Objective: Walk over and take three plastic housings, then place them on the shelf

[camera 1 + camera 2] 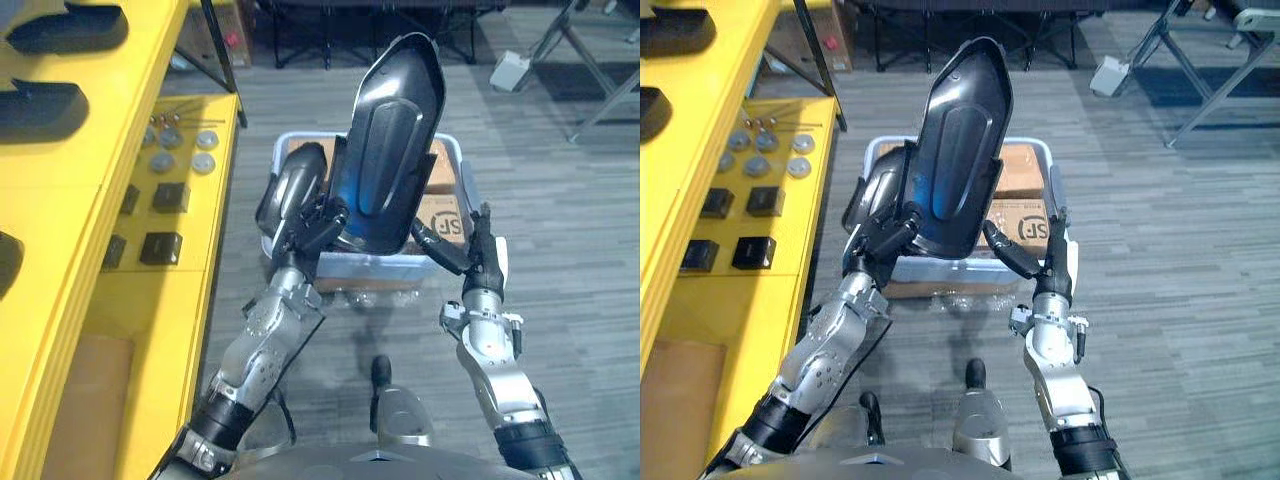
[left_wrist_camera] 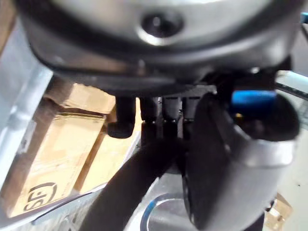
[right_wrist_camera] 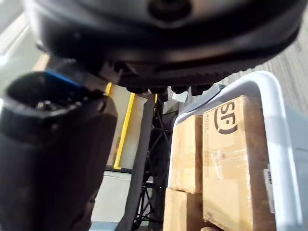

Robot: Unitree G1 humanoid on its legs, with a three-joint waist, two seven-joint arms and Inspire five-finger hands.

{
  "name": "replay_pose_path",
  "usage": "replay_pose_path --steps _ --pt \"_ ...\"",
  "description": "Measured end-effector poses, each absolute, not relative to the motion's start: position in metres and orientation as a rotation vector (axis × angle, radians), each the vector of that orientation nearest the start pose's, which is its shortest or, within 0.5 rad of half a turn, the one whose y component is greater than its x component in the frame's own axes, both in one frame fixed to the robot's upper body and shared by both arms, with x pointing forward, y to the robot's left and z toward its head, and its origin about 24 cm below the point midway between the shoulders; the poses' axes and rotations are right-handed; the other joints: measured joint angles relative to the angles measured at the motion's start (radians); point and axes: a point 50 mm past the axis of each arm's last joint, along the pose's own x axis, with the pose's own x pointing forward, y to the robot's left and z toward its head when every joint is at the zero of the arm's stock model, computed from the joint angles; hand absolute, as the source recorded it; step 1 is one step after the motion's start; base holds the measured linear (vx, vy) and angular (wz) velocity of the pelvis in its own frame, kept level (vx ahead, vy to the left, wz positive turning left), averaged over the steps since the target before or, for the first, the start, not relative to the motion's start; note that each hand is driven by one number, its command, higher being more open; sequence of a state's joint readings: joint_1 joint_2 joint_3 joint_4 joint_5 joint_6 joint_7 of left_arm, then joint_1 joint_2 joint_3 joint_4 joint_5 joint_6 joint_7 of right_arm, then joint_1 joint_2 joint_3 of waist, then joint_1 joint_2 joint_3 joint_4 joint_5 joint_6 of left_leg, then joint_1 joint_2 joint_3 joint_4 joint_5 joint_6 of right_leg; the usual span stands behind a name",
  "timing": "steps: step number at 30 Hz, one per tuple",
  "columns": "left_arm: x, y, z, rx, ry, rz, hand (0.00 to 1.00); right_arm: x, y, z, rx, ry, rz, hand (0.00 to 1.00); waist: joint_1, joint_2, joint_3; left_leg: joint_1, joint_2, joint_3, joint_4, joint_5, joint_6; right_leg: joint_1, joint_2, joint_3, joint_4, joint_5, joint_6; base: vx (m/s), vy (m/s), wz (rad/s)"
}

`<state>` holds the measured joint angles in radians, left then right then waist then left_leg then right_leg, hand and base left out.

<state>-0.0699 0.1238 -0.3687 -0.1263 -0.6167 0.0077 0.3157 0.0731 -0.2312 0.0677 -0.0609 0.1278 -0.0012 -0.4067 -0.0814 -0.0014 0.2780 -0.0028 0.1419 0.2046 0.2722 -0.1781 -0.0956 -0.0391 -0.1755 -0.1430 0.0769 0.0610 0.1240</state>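
The left hand is holding one big black plastic housing (image 1: 390,150) upright over the bin (image 1: 372,268). The left hand (image 1: 308,228) is curling round its lower edge, and the right hand (image 1: 487,262), fingers straight, is close to the other side. It is probably stiff, light and slippery, so the rims are giving the best hold.

Bright, even indoor light, falling from above. Bluish-white sheen on the black plastic housing (image 1: 392,130) just above the left hand (image 1: 312,225), strongest on the side near that hand, with thin pale lines along the rim. Only soft, weak shadow on the grey floor (image 1: 570,260) beside the right hand (image 1: 488,262). Well lit yellow shelf (image 1: 110,180) beyond the left hand. In the wrist views, dark hands against bright cardboard boxes (image 3: 236,159) and a glowing white bin rim (image 3: 273,125).
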Motion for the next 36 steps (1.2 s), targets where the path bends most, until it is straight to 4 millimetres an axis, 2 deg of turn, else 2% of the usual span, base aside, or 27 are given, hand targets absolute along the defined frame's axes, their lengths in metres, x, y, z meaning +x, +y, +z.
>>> replay_pose_path --steps 4,9,15,22,36 --pt "0.253 0.105 0.086 -0.434 -0.102 -0.063 0.0 0.228 -0.201 0.048 -0.044 -0.04 -0.325 1.0 0.005 0.004 -0.024 0.03 -0.001 0.0 -0.023 0.005 -0.004 0.026 0.002 -0.002 -0.013 0.001 0.0 0.0 0.0 0.0" --pt "0.237 0.132 0.108 -0.447 -0.317 0.038 0.0 0.215 -0.205 0.052 -0.008 -0.095 -0.332 1.0 0.008 0.004 -0.071 0.037 -0.006 -0.009 -0.05 0.017 -0.005 0.033 0.001 -0.012 -0.028 0.004 -0.001 0.01 0.005 0.05" --pt "0.227 0.155 0.118 -0.429 -0.442 0.144 0.0 0.206 -0.201 0.046 0.048 -0.095 -0.306 1.0 0.028 -0.002 -0.097 0.049 -0.011 -0.01 -0.066 0.022 -0.004 0.044 -0.002 -0.013 -0.033 0.004 -0.001 -0.01 0.001 0.0" --pt "0.219 0.161 0.107 -0.42 -0.401 0.183 0.0 0.205 -0.2 0.05 0.062 -0.132 -0.313 1.0 0.029 -0.01 -0.111 0.049 -0.011 -0.016 -0.066 0.025 -0.005 0.054 -0.001 -0.022 -0.046 0.006 -0.001 -0.02 0.0 0.03" --pt "0.219 0.158 0.108 -0.402 -0.407 0.175 0.0 0.199 -0.198 0.043 0.128 -0.108 -0.328 1.0 0.029 -0.003 -0.155 0.048 -0.014 -0.023 -0.088 0.035 -0.006 0.057 -0.001 -0.032 -0.065 0.012 -0.002 0.0 -0.002 0.01"
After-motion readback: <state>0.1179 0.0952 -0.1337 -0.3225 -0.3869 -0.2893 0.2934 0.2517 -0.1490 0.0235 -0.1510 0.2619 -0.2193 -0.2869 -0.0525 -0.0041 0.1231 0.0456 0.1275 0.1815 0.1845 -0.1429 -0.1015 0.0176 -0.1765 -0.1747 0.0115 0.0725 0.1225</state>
